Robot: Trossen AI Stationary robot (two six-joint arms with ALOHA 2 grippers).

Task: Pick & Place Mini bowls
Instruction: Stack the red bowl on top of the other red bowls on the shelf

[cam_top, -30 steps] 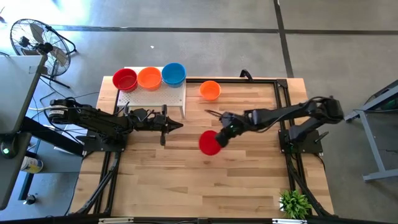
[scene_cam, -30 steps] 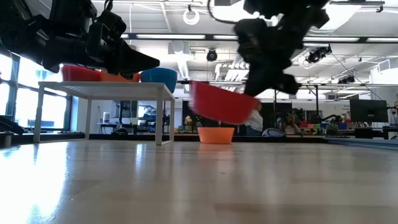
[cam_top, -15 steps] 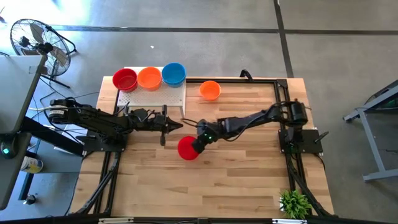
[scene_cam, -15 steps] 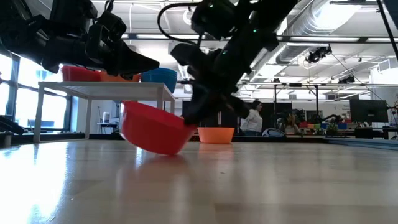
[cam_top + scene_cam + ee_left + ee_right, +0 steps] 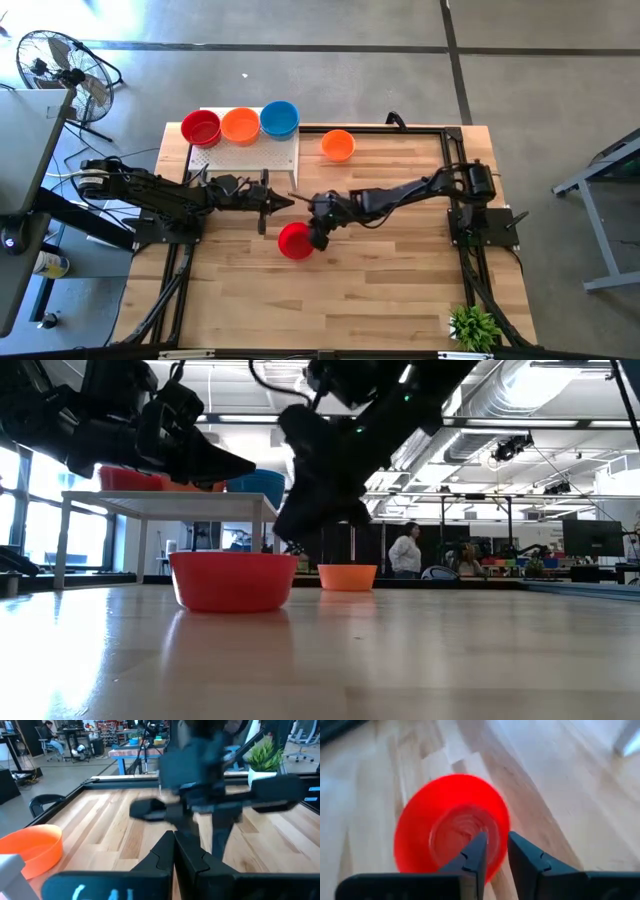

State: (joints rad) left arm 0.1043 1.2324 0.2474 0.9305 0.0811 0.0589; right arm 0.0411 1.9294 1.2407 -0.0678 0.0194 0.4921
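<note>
A red mini bowl (image 5: 294,242) stands upright on its base on the wooden table, left of the middle; it also shows in the low view (image 5: 231,579). My right gripper (image 5: 317,235) reaches over from the right and is part open above the bowl's rim. My left gripper (image 5: 288,203) hovers shut and empty just far-left of that bowl, beside the white board. A red bowl (image 5: 201,128), an orange bowl (image 5: 240,125) and a blue bowl (image 5: 279,118) stand on the white perforated board (image 5: 258,152). Another orange bowl (image 5: 338,145) stands on the table at the far side. My right gripper has let go of the red bowl's rim (image 5: 501,851) on the side toward the table's right, its fingers now above the rim. The fingers slant down from the right. The bowl sits level with its base on the table.
The white board stands on legs (image 5: 268,550) at the far left of the table. A small green plant (image 5: 474,326) is at the near right corner. A black frame (image 5: 455,170) runs along the table's edges. A person (image 5: 405,556) is in the room beyond.
My right gripper has carried the red bowl toward the table's left edge and down. The bowl was lifted and tilted a second ago; now it stands level on the table. My left arm has kept still.
</note>
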